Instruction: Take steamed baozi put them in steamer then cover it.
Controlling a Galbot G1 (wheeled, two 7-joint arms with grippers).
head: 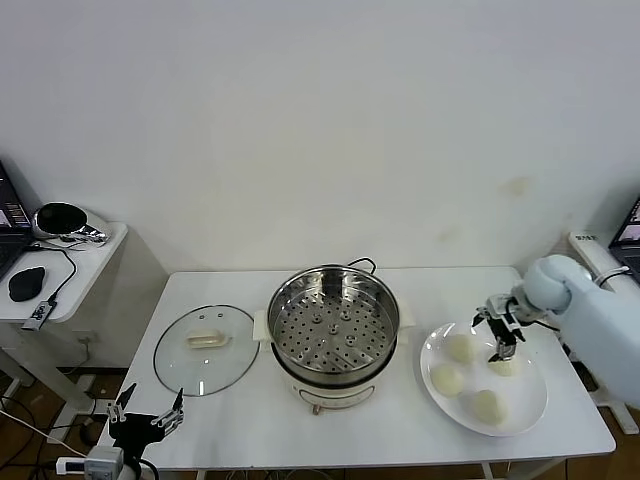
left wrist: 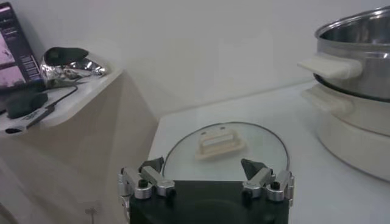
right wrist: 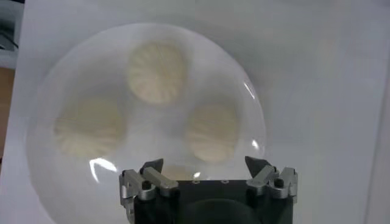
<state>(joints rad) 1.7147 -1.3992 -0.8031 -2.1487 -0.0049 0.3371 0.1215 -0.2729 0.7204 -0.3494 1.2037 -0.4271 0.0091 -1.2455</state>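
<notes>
Right end effector [head: 503, 335] is hovering over the white plate [head: 530, 410] at the bench's [head: 400, 440] right end, jaws spread wide, gripping nothing. In the head view it is sitting above the far side of the plate, between the back-left bun and the back-right one. Four steamed baozi [head: 446, 379] are lying on the plate; the right wrist view is showing three in full [right wrist: 157, 72] plus a sliver of the fourth just under the fingers [right wrist: 152, 176].

The steamer [head: 334, 335] is standing mid-bench, uncovered, perforated tray showing with nothing on it. A dark cord is running off behind it. The plate is sitting just beside the steamer on the right, not touching as far as I can tell.

The cover [head: 206, 349] is lying flat on the bench just left of the steamer, cream handle up.

Left end effector [head: 146, 418] is parked low at the bench's near-left corner, jaws wide open, empty. Its wrist view is looking across the cover [left wrist: 225, 149] toward the steamer [left wrist: 356, 67].

A side table [head: 85, 270] is standing further left with a mouse and cables on it.
</notes>
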